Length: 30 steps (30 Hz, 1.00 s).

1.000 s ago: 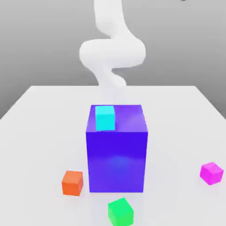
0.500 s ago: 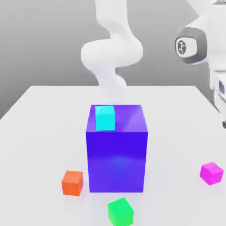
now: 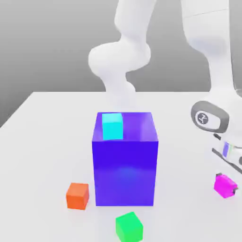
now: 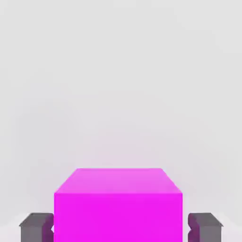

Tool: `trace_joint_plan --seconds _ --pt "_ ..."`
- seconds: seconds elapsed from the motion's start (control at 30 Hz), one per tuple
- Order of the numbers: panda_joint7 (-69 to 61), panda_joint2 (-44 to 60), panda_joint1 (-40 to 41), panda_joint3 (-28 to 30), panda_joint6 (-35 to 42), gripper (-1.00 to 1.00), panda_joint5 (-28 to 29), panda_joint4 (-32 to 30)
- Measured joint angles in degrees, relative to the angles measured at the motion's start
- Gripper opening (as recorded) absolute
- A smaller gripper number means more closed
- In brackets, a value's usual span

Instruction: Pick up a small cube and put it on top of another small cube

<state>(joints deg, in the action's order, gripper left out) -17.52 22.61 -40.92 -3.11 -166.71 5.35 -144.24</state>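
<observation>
Magenta cube (image 4: pixel 118 205), seen from the hand view, sits squarely between the two grey fingers (image 4: pixel 37 227), one finger at each of its opposite side faces. The fingers are still open around the cube, not yet gripping it (a gap is visible between the right pad and the face beside it). In the exterior view the same cube (image 3: pixel 224 184) rests on the white table (image 3: pixel 42 142) at the exterior view's right, directly beneath the gripper (image 3: pixel 228 185), whose dark fingertips show at the cube's edges. The white arm (image 3: pixel 208 52) descends from above to a wrist just over the cube.

Other items, placed relative to the fingers: the green cube (image 3: pixel 129 226) lies well apart from them, toward the exterior view's left and nearer the camera, standing free on the table. The large blue-purple block (image 3: pixel 125 163) stands between the fingers' position and the orange cube (image 3: pixel 77 195), which lies just beside the block on its far side from the gripper. A cyan cube (image 3: pixel 113 126) rests on top of the block, toward the edge away from the fingers (higher than the fingertips). Nothing touches the magenta cube except the table.
</observation>
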Motion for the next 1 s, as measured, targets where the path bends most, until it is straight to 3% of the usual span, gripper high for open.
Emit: trace_joint_plan --seconds 0.1,0.27,0.43,0.6,0.8,1.0 --pt "0.0 0.1 0.0 0.0 0.0 -1.00 0.1 0.0" --pt "-1.5 -9.0 1.2 -1.6 7.2 -1.00 -2.0 -1.8" --pt "2.2 -4.6 4.1 2.2 13.8 -1.00 -4.0 -1.2" --pt "2.9 -4.7 6.6 5.3 8.8 -1.00 -4.2 -2.6" --pt "6.4 -7.0 6.8 12.0 1.0 -1.00 -0.3 -5.1" --pt "11.9 -5.3 10.0 16.4 5.3 -1.00 -3.6 -2.3"
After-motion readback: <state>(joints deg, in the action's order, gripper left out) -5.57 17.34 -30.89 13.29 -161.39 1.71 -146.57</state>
